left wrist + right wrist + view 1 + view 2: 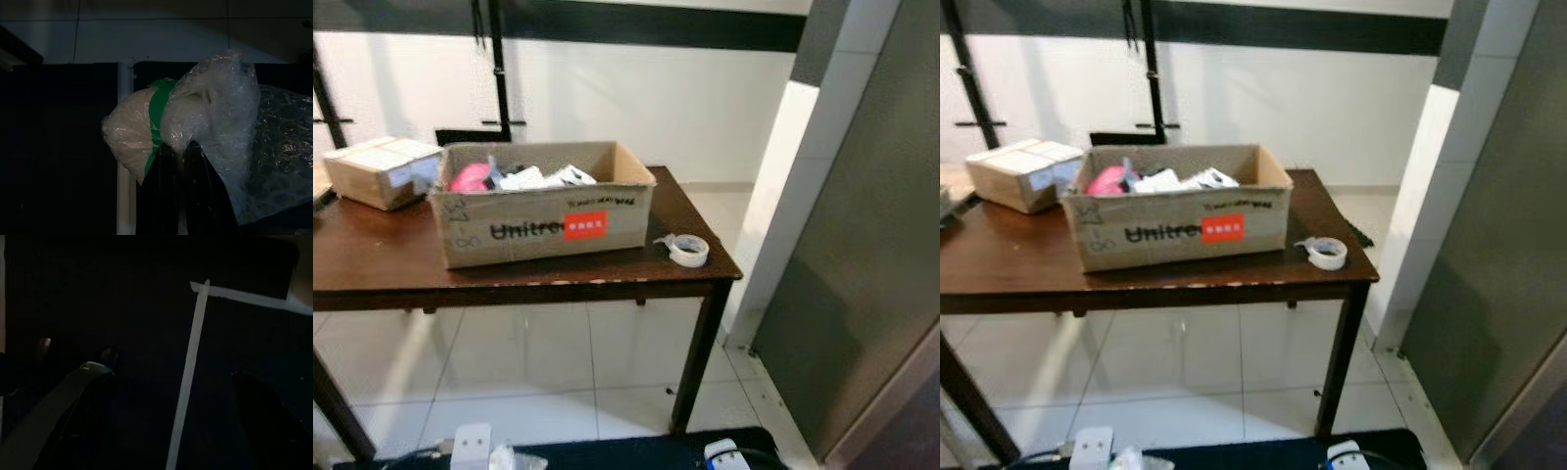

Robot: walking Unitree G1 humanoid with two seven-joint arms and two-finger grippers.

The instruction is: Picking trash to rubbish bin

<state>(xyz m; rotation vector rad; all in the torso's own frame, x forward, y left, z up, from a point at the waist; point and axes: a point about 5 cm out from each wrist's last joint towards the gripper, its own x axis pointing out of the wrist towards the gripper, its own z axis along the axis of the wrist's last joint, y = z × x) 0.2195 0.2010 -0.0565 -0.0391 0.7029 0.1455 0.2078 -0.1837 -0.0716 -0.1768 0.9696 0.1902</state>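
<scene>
In the left wrist view my left gripper is shut on a crumpled bundle of clear bubble wrap bound with green tape. The wrap spills out to one side of the black fingers. A scrap of the same clear plastic peeks in at the bottom edge of the left eye view. On the brown table ahead stands an open cardboard box printed "Unitree", holding a pink item and white scraps. My right gripper hangs open over a dark tabletop, with nothing between its fingers.
A roll of clear tape lies near the table's right front corner. A smaller taped carton sits at the back left. A grey wall panel and a white pillar close off the right side. White tiles lie under the table.
</scene>
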